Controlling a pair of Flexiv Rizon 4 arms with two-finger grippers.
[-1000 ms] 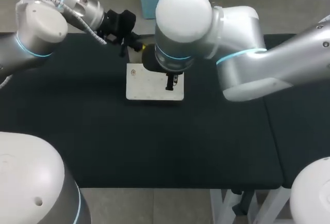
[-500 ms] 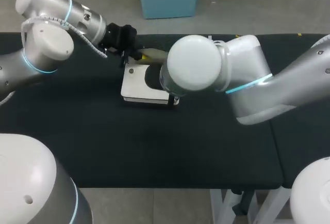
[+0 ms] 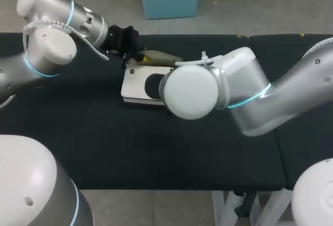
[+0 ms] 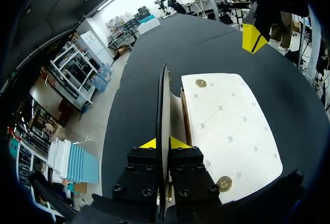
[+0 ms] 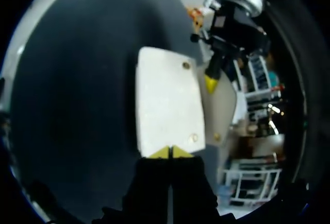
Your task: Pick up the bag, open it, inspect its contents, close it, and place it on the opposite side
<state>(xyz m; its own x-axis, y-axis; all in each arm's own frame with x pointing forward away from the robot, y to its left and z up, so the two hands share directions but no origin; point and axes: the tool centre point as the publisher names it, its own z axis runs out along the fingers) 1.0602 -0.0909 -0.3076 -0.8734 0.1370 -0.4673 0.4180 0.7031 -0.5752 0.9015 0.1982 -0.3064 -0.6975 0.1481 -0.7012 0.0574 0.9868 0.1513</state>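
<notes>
A white quilted bag [image 3: 136,83] lies on the black table, and its right part is hidden in the head view by my right arm's wrist [image 3: 192,93]. The tan-lined flap [image 3: 158,57] stands raised at the bag's far edge. My left gripper [image 3: 133,55] is shut on that flap. In the left wrist view the flap [image 4: 162,100] runs edge-on between the left gripper [image 4: 163,143] tips, with the bag's body [image 4: 227,126] beside them. My right gripper [image 5: 170,153] is shut, its tips at the bag's [image 5: 167,97] near edge. Ahead of it the left gripper [image 5: 210,83] holds the flap [image 5: 226,105].
The black table top [image 3: 130,142] stretches wide in front of the bag. A seam [image 3: 274,127] divides it from a second black table on the right. My left arm [image 3: 47,44] comes in along the table's back left.
My right arm's wrist has swung down and forward over the bag's right part. The bag has shifted slightly left, and the flap now shows raised behind it.
</notes>
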